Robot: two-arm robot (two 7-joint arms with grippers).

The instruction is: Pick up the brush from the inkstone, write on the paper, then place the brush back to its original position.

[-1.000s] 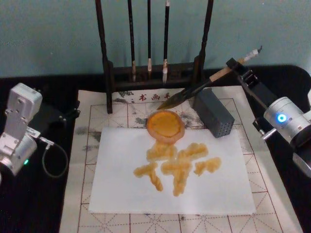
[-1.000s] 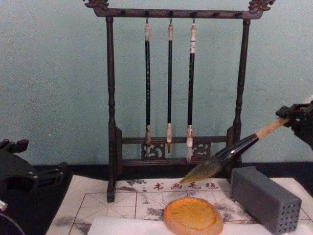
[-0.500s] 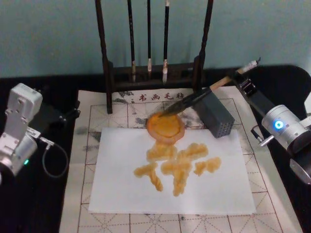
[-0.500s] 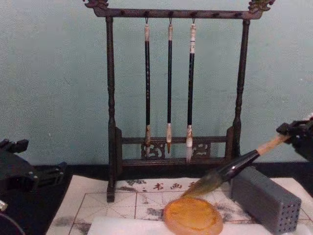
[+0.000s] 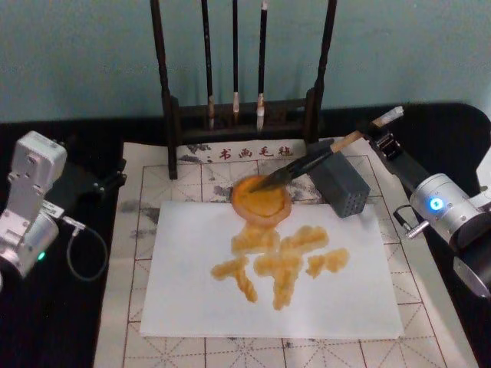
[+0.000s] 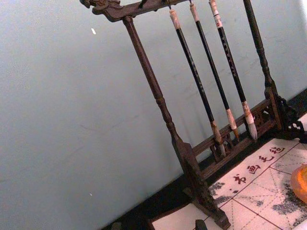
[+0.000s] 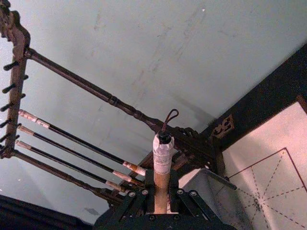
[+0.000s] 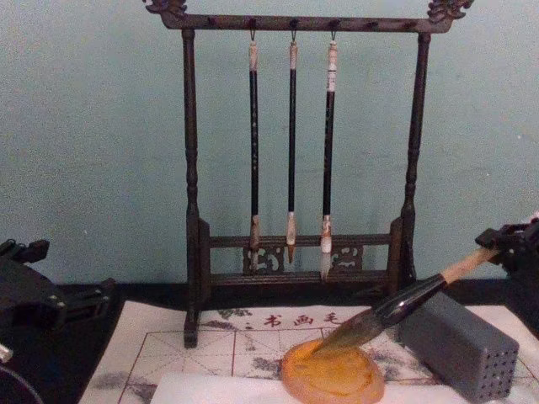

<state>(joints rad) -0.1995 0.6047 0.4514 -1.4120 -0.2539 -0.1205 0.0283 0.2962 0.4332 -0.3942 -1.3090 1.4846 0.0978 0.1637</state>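
Here the right pincer (image 5: 375, 135) grips the brush (image 5: 318, 156), its bristles on the inkstone (image 5: 261, 201).

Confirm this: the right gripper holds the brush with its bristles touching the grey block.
Wrong. The right gripper holds the brush, but its bristles touch the inkstone, not the grey block; the chest view shows it.

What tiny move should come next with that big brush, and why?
Probably the right gripper should lower the brush a little more: the brush tip rests on the inkstone, its handle over the grey block, and the paper carries orange strokes. The left gripper sits parked.
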